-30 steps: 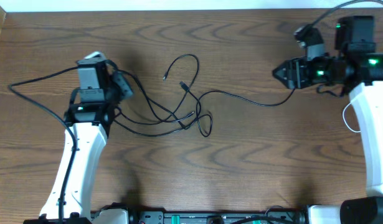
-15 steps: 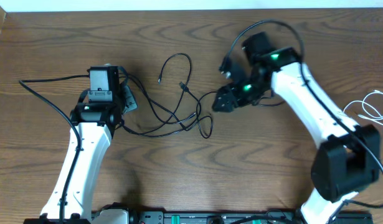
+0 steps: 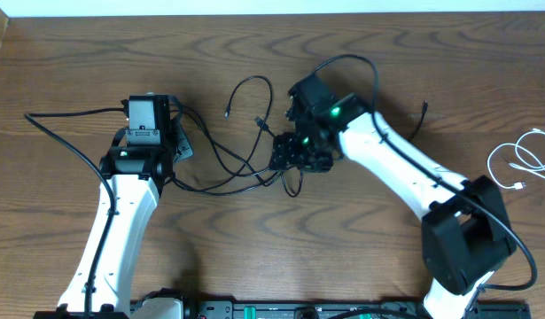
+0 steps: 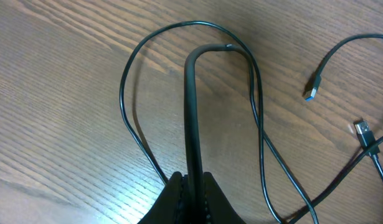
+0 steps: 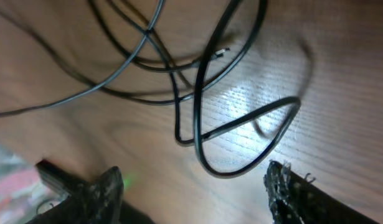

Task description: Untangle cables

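A tangle of thin black cables [image 3: 254, 164] lies mid-table, with loops and plug ends [image 3: 229, 112] reaching toward the far side. A white cable [image 3: 523, 158] lies coiled at the right edge. My left gripper [image 3: 178, 142] is shut on a thick black cord [image 4: 191, 112] that loops ahead of it in the left wrist view; thin cables [image 4: 260, 137] run beside it. My right gripper [image 3: 294, 155] is open just above the tangle's right end; a black loop [image 5: 241, 134] lies between and ahead of its fingers [image 5: 194, 186].
The wooden table [image 3: 254, 257] ends at a white strip along the far edge. A blue-tipped plug [image 4: 311, 95] and another plug [image 4: 364, 132] lie to the right in the left wrist view. A black cable end [image 3: 423, 111] lies right of my right arm.
My right arm swung from the far right to the table's middle and came down over the tangle. The white cable came into view at the right. My left gripper barely moved.
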`<control>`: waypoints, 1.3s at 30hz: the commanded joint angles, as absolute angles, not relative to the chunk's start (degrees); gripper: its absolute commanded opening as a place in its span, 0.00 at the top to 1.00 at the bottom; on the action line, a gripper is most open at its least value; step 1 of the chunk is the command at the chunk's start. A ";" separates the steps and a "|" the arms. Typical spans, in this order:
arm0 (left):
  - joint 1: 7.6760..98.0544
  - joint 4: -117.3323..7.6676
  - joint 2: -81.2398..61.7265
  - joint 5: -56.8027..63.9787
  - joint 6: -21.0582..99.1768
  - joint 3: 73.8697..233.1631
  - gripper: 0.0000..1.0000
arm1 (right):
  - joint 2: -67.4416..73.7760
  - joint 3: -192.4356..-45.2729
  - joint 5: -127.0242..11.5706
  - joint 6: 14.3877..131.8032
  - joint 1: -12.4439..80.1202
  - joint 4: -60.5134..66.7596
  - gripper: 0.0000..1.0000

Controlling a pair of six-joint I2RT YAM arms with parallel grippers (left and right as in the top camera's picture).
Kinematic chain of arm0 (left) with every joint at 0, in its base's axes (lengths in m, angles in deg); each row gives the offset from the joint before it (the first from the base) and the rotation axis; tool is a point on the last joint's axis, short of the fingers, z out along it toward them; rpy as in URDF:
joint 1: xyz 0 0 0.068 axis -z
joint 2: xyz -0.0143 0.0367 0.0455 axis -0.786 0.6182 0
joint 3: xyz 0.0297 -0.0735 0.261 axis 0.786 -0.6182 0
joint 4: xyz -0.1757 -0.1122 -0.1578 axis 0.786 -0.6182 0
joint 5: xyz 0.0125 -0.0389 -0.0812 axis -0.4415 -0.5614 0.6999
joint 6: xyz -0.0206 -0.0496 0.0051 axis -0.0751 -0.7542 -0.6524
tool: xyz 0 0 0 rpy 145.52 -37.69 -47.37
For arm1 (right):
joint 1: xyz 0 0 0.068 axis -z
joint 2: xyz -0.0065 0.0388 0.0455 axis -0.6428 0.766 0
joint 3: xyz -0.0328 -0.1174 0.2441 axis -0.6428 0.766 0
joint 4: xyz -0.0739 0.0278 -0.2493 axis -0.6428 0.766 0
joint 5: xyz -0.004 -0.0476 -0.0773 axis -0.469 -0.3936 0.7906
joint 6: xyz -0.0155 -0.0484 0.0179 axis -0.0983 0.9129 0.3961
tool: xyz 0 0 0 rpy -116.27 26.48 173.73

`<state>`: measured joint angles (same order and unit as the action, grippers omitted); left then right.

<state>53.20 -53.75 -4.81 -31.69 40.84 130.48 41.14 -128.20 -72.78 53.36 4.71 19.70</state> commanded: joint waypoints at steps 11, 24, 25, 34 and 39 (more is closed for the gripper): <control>53.25 -54.01 -5.44 -32.21 40.95 131.86 0.92 | 41.49 -114.49 -62.59 38.78 -0.51 -8.21 0.51; 53.25 -54.01 -5.44 -32.21 40.95 131.83 0.92 | 38.30 -113.27 -63.38 43.83 1.06 -12.49 0.99; 53.25 -54.01 -5.44 -32.21 40.95 131.86 0.92 | 35.70 -114.14 -64.67 47.35 2.97 -12.10 0.99; 53.25 -53.99 -5.44 -32.24 40.95 131.86 0.92 | 15.31 -119.17 -64.64 60.29 25.50 -1.13 0.99; 53.25 -53.86 -5.44 -32.24 40.95 131.86 0.92 | 7.20 -119.19 -66.55 62.41 44.34 -0.14 0.99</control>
